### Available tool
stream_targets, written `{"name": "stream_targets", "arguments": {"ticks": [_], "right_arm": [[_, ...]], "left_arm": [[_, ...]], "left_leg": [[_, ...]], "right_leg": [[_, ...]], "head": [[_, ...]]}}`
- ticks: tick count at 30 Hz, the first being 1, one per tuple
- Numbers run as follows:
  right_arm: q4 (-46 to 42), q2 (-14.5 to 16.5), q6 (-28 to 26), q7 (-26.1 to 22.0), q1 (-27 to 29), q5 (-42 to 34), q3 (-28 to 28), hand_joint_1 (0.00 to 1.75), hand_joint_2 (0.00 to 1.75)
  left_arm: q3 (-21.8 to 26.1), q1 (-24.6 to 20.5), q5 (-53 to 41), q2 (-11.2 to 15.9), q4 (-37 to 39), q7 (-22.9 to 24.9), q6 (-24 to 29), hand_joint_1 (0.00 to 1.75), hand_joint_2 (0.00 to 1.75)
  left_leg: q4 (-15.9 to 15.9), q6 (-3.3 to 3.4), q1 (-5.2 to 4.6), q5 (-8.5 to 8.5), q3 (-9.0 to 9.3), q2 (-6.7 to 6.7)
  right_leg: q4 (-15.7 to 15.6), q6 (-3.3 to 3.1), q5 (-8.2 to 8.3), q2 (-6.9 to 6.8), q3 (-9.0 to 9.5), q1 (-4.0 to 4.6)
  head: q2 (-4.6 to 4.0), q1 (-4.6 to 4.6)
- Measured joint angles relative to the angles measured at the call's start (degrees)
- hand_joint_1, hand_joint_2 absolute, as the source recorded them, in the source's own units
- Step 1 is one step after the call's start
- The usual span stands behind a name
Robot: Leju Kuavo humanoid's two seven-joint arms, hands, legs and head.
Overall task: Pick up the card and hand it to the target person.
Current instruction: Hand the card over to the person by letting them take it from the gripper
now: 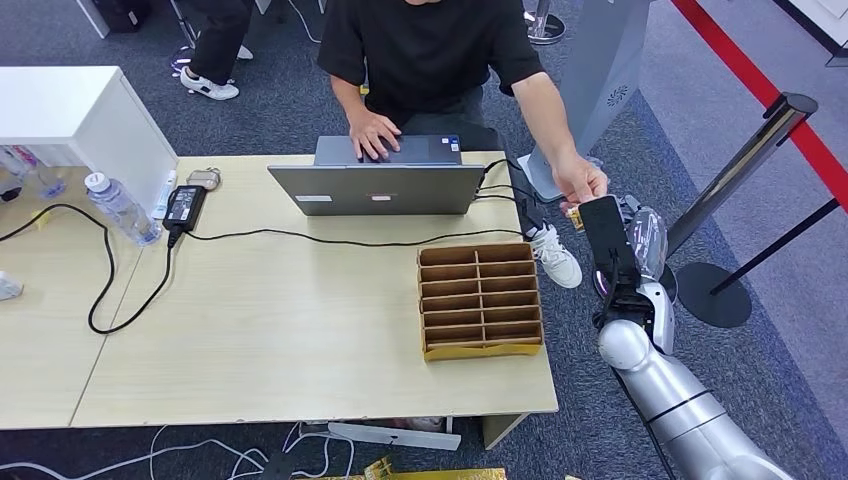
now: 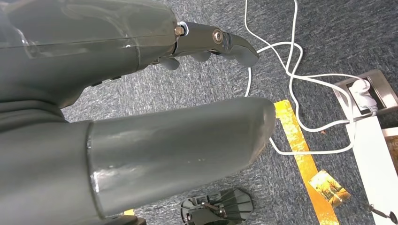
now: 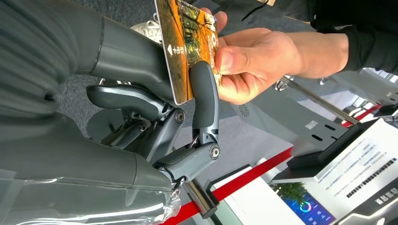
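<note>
My right hand (image 1: pixel 618 250) is raised beyond the table's right edge and pinches an orange picture card (image 3: pixel 185 42) between thumb and a finger (image 3: pixel 204 101). A person's hand (image 3: pixel 251 61) grips the same card from the other side; in the head view that person's hand (image 1: pixel 580 180) reaches over from behind the laptop, and the card (image 1: pixel 575 217) is a small orange sliver by my hand. My left hand (image 2: pixel 141 117) hangs over the carpet, thumb and a finger apart, holding nothing.
A cardboard divider box (image 1: pixel 480 298) sits at the table's right end. A laptop (image 1: pixel 375 185), a black power brick (image 1: pixel 185 205) with cable and a water bottle (image 1: pixel 120 208) lie further left. Stanchion posts (image 1: pixel 745 150) stand to my right. Another card (image 2: pixel 329 186) and white cables (image 2: pixel 300 79) lie on the floor.
</note>
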Motion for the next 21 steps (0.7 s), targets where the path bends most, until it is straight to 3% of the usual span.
{"name": "stream_targets", "arguments": {"ticks": [2,6,11,15,21], "right_arm": [[0.0,0.0,0.0,0.0,0.0,0.0,0.0,1.56,1.75],[0.0,0.0,0.0,0.0,0.0,0.2,0.0,0.03,1.75],[0.0,0.0,0.3,1.3,0.0,2.4,0.0,0.00,1.75],[0.0,0.0,0.4,2.4,0.0,3.3,0.1,0.00,0.00],[0.0,0.0,0.3,3.3,0.0,4.2,0.1,0.00,0.00]], "left_arm": [[0.0,0.0,0.0,0.0,0.0,0.0,0.0,0.00,0.00],[0.0,0.0,0.0,0.0,0.0,0.0,0.0,0.00,0.00],[0.0,0.0,-0.1,0.0,0.0,0.0,-0.1,0.00,0.00],[0.0,0.0,-0.2,0.0,0.0,0.1,-0.1,0.00,0.00],[0.0,0.0,-0.2,0.0,0.0,0.2,-0.1,0.00,0.00]], "left_leg": [[0.0,0.00,0.00,0.00,0.00,0.00],[0.0,0.00,0.00,0.00,0.00,-0.01],[0.0,0.00,0.00,0.00,0.01,0.01],[0.0,0.00,0.00,0.00,0.02,0.01],[0.0,0.00,0.00,0.00,0.02,0.01]], "right_leg": [[0.0,0.00,0.00,0.00,0.00,0.00],[0.0,0.00,0.00,-0.01,0.00,0.00],[0.0,0.00,0.00,0.01,0.00,0.00],[0.0,0.00,0.01,0.01,0.01,0.00],[0.0,0.00,0.01,0.01,0.01,0.00]], "head": [[0.00,0.00],[0.00,0.00],[0.00,0.00],[0.00,0.01],[0.00,0.01]]}}
